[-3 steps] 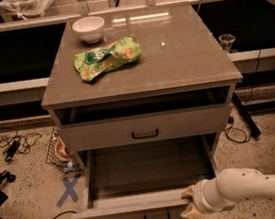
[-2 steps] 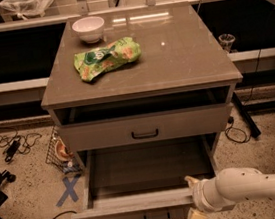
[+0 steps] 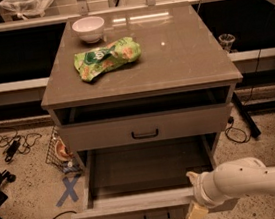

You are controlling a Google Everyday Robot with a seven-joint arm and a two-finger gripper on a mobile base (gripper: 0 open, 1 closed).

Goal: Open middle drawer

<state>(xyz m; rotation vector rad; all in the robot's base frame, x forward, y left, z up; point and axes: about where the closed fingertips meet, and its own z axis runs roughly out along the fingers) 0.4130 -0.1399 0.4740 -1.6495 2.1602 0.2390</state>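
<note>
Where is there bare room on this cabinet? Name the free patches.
On the cabinet top, the right half, from the green bag to the right edge, is bare; the back-left is crowded by the white bowl and bag. The middle drawer looks bare inside, but the claw sits at its front-right corner.

White tubular arm [image 3: 257,179]; cream claw [image 3: 194,197] at middle drawer [image 3: 139,201] front.

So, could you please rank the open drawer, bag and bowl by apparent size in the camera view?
Largest to smallest: open drawer, bag, bowl. The drawer is nearest the camera, yet plainly the largest anyway. The gripper sits at the right end of its front.
</note>
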